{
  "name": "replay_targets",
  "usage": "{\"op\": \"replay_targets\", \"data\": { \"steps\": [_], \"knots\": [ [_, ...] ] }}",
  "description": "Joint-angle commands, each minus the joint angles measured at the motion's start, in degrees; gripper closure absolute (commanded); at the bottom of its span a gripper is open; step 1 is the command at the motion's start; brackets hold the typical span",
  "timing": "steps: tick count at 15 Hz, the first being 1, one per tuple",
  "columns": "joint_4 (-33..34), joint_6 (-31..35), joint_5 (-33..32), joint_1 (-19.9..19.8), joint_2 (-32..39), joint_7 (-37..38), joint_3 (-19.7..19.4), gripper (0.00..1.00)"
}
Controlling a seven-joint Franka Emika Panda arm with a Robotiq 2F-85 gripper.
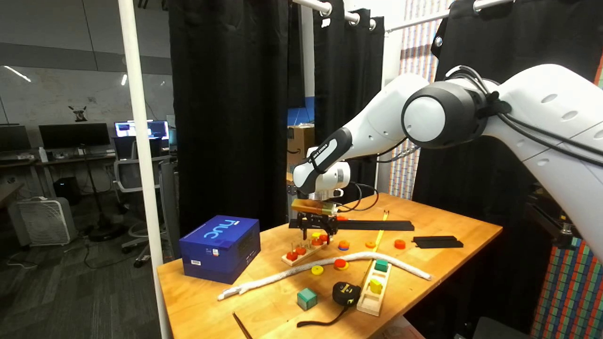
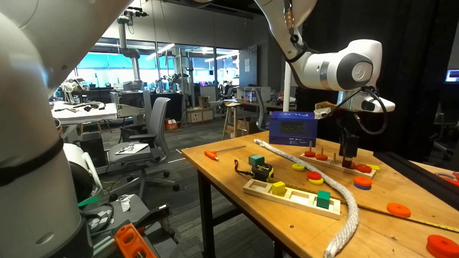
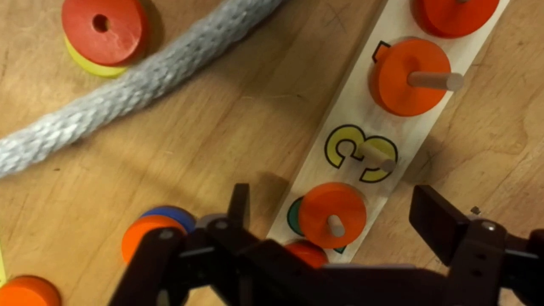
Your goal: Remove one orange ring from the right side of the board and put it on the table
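Wooden worktop (image 1: pixel 202 301) carries numbered peg board (image 3: pixel 365 114). Pincer (image 3: pixel 330 199) spread wide, empty, flanking orange ring (image 3: pixel 316 212) in wrist view. Hazard: tilted pull may bind ring on peg (image 3: pixel 337 227), lifting board.

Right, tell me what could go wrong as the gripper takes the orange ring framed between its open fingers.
The orange ring sits around a peg, so a tilted lift might bind and drag the board along. The neighbouring ring, partly hidden by the gripper in the wrist view, sits close by and could get knocked. The orange-and-blue stack stands beside the board; a sideways move might topple it.
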Motion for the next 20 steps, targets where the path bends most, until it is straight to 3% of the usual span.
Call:
{"op": "replay_targets", "data": {
  "steps": [1,7,20],
  "knots": [
    [2.11,1.57,0.2,0.04,1.46,-1.24,-0.56,0.34],
    [1.88,3.48,0.19,0.09,1.6,-1.65,-0.68,0.81],
    [1.07,5.14,-2.29,1.58,-1.78,-0.8,-2.19,0.79]
  ]
}}
